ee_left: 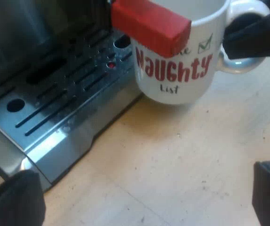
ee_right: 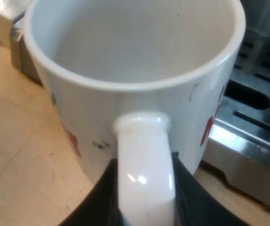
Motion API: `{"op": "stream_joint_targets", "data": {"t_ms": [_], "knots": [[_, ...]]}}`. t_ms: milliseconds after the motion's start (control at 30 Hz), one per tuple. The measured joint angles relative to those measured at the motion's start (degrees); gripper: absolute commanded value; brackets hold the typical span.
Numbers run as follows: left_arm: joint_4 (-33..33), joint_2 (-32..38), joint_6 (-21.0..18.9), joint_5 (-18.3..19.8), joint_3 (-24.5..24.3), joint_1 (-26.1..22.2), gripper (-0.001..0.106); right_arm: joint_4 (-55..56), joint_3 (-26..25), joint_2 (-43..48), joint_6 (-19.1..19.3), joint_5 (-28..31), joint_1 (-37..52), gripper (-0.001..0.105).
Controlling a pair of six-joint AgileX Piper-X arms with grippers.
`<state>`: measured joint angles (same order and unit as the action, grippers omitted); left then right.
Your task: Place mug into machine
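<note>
At the mug's handle, the right claw (ee_right: pixel 144 209) is clamped tight, with 1 black finger (ee_right: pixel 97 207) pressed against each side of the white loop. The mug (ee_right: pixel 125 61) it holds is white, upright and empty inside. Its body carries red "Naughty" lettering, a black "List" beneath it and a small green tick box. It sits just beside the outer edge of the espresso machine (ee_left: pixel 12 33), over the pale wooden table (ee_left: pixel 186 155). Whether its base touches the wood or hangs just above it cannot be told.

Seen from the left wrist, the mug is near the drip tray (ee_left: pixel 55 108), a slotted metal grid with a small red dot among the slots. None of the mug is over the tray yet. The red end (ee_left: pixel 149 23) of the holder's handle sticks out from the machine's front above the tray and crosses in front of the mug's rim.

Well apart from the mug, the left claw (ee_left: pixel 142 200) hangs over bare table by the tray's corner. Its 2 fingers are spread wide with nothing between them.
</note>
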<state>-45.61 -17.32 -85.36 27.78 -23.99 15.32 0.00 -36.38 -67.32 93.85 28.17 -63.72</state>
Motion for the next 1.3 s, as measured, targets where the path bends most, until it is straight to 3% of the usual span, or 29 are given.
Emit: {"op": "stream_joint_targets", "data": {"t_ms": [400, 600, 833, 1133, 1300], "knots": [[6.41, -0.31, -2.16, 2.15, 0.00, 0.00, 0.091, 0.00, 0.00, 0.00, 0.00, 1.79, 4.39, 0.000], [8.01, -6.30, -2.49, 2.15, 0.00, 0.00, 0.091, -1.21, 0.00, -0.73, 2.58, -2.76, 7.93, 0.000], [12.98, -11.13, -2.49, 2.15, 0.00, 0.00, 0.091, -10.64, 0.00, -6.54, 4.52, -3.55, 8.07, 0.000], [12.96, -11.64, -2.49, 2.15, 0.00, 0.00, 0.091, -14.30, -1.99, -12.12, 4.51, -3.55, 8.75, 0.000], [12.96, -11.64, -2.49, 2.15, 0.00, 0.00, 0.091, -15.29, -7.05, -17.78, 4.51, -6.12, 12.00, 0.000]]}}
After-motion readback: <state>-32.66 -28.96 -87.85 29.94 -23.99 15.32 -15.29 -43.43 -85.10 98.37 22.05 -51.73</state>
